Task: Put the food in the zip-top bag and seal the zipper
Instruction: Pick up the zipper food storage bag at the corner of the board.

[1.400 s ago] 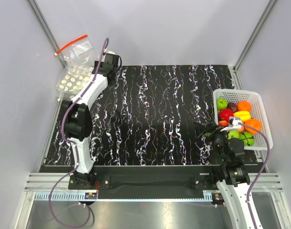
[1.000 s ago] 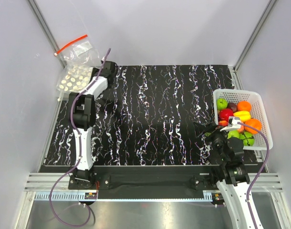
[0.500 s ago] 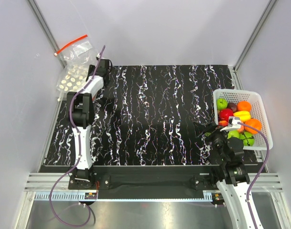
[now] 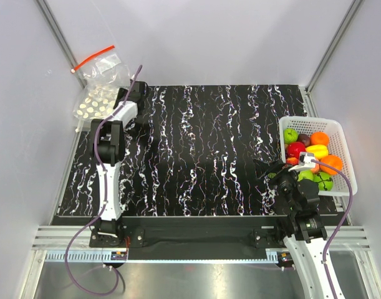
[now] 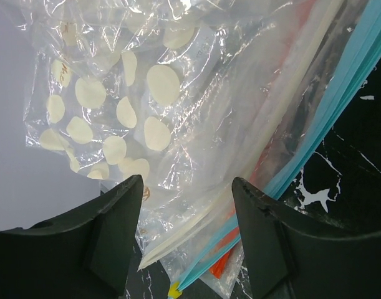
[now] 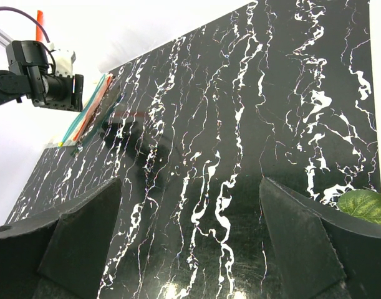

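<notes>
Nearest you, your right gripper [image 6: 190, 218] hasn't moved: it hangs spread wide and empty beside the basket [image 4: 315, 119], where the food [image 4: 308, 159] waits. At the far-left corner, your left gripper [image 5: 187, 212] has swung round onto the zip-top bag [image 5: 115, 118], fingers parted astride its edge and pinching nothing yet. Securing the bag looks like the next step.

text: none legible | labels: none legible (zip-top bag [image 5: 109, 118] bears only dots)

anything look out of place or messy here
Yes: the zip-top bag lies crumpled in a heap with other clear bags, mostly off the black mat's far left corner. The food sits tidy in its basket, except for a green piece lying beside it.
</notes>
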### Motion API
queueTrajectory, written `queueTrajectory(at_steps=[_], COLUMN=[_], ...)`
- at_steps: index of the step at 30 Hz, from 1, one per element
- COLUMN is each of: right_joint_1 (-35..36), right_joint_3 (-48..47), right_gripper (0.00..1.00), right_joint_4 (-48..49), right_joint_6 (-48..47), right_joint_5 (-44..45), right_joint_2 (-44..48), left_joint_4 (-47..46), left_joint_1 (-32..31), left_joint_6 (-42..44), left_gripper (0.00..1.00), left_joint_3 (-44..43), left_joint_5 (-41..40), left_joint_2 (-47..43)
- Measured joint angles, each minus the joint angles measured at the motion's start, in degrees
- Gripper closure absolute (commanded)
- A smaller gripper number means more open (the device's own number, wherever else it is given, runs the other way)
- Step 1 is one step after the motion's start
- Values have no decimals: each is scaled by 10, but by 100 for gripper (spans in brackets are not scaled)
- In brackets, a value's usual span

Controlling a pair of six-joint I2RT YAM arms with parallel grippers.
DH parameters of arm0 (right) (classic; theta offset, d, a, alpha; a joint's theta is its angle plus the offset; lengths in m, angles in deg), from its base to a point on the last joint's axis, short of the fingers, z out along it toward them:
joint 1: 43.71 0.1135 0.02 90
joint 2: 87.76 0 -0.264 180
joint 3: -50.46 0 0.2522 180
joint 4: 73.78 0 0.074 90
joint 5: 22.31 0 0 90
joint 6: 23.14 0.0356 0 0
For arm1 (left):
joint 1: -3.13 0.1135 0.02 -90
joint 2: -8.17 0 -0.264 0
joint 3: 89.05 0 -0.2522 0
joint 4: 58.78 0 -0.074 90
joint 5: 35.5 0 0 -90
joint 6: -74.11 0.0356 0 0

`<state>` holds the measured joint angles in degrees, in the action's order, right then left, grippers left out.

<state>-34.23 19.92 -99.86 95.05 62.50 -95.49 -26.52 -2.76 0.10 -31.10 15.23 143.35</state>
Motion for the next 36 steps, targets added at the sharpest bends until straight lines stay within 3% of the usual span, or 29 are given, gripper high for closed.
queueTrajectory(at_steps=[14,24,28,33,36], right_joint_1=[0,0,0,0,0], right_joint_3=[0,0,0,0,0], right_gripper=[0,0,0,0,0], right_joint_4=[0,0,0,0,0], right_joint_6=[2,2,2,2,2], right_joint_5=[0,0,0,0,0], right_joint_2=[-3,-6,-7,-8,-10], left_joint_4=[-32,-34,-28,-17,-10], left_joint_1=[-25,-15,-2,10,13], left_joint_6=[48,49,42,31,28], left_gripper=[33,37,50,57,74], left_joint_3=[27,29,24,7,-12], left_joint_5=[-19,-24,-23,-18,-19], left_joint_2=[0,0,0,0,8])
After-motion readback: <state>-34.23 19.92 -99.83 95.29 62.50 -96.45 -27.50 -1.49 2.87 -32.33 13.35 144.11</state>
